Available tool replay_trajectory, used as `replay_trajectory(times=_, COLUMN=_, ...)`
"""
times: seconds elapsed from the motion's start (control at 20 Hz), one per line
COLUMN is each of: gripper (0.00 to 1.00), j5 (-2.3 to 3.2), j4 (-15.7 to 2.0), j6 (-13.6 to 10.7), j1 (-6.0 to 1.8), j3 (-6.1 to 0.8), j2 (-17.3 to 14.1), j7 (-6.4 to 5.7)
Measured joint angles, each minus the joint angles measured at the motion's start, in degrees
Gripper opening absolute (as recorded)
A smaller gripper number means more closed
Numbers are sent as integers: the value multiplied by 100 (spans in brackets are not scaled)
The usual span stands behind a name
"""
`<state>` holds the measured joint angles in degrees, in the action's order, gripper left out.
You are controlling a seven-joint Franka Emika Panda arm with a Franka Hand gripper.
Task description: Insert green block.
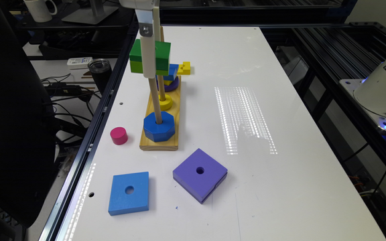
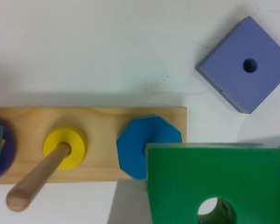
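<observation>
Block: we see the green block (image 1: 159, 55) lifted high at the peg (image 1: 155, 100) with the blue octagon (image 1: 159, 126).
Gripper (image 1: 149, 72): it carries the block; fingers, we cannot tell.
Left: we judge lowering along the peg remains.

Green block (image 1: 161, 53) aloft, level, centre hole visible

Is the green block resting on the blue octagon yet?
Apart. In the exterior view the green block hangs high up the peg, with a long stretch of bare dowel between it and the blue octagon on the wooden base.
</observation>
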<state>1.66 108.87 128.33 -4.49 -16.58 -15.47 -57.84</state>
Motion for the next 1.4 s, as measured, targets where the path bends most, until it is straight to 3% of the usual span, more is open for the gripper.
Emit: replay_trajectory(times=1.4, gripper=0, j5=3, j4=35, j6=110, j1=-4, j3=0, j2=-81, j7=6)
